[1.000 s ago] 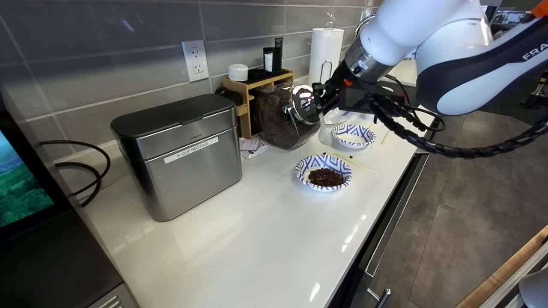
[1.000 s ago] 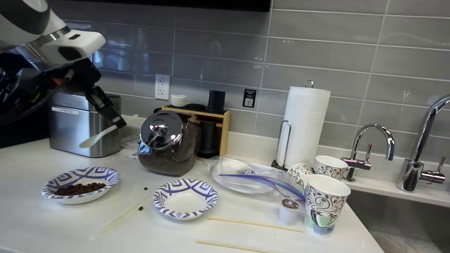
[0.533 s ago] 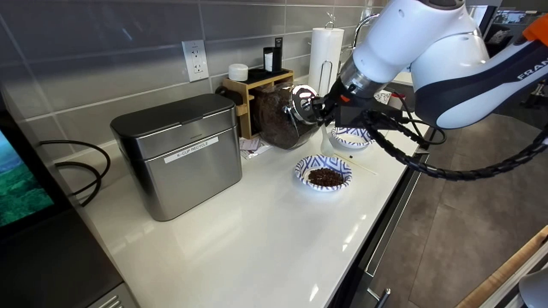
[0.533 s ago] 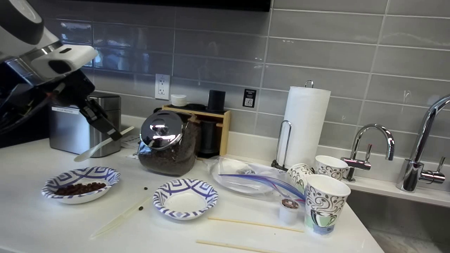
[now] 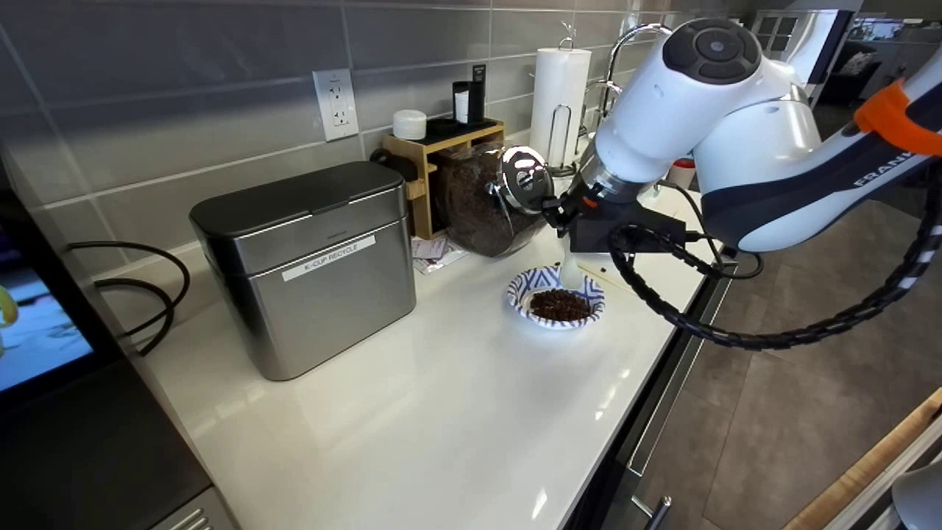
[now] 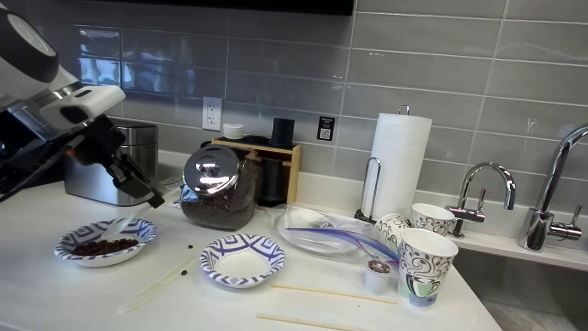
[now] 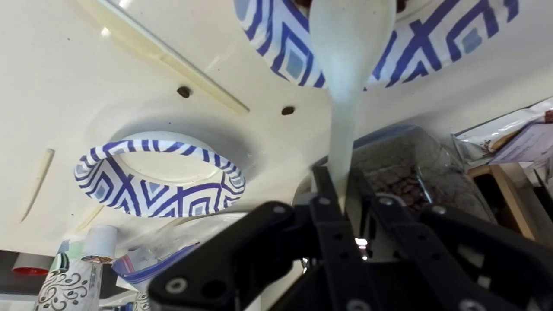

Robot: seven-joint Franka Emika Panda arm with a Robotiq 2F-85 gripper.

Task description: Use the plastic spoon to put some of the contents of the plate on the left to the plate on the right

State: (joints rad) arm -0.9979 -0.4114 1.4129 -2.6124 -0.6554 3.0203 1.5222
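My gripper (image 7: 338,173) is shut on the handle of the white plastic spoon (image 7: 343,56). The spoon tilts down, with its bowl over the left plate in an exterior view (image 6: 118,228), among or just above the dark beans; contact is unclear. The left plate, a blue-and-white patterned bowl (image 6: 104,262), holds the dark beans (image 6: 103,247); its near wall shows in the wrist view (image 7: 296,65). The right plate (image 6: 241,265) has the same pattern and is empty; it also shows in the wrist view (image 7: 168,166). In an exterior view the arm mostly hides the right plate.
A tilted glass jar of beans (image 6: 218,207) stands close behind the gripper. A steel bin (image 5: 331,280) stands beyond the left plate. A plastic knife (image 6: 156,287) and two loose beans lie between the plates. Stirrers, a bag (image 6: 317,232) and paper cups (image 6: 422,271) are at right.
My gripper has come down with the spoon in it. The spoon's bowl has moved from above and behind the left plate down into it. The plates have not moved.
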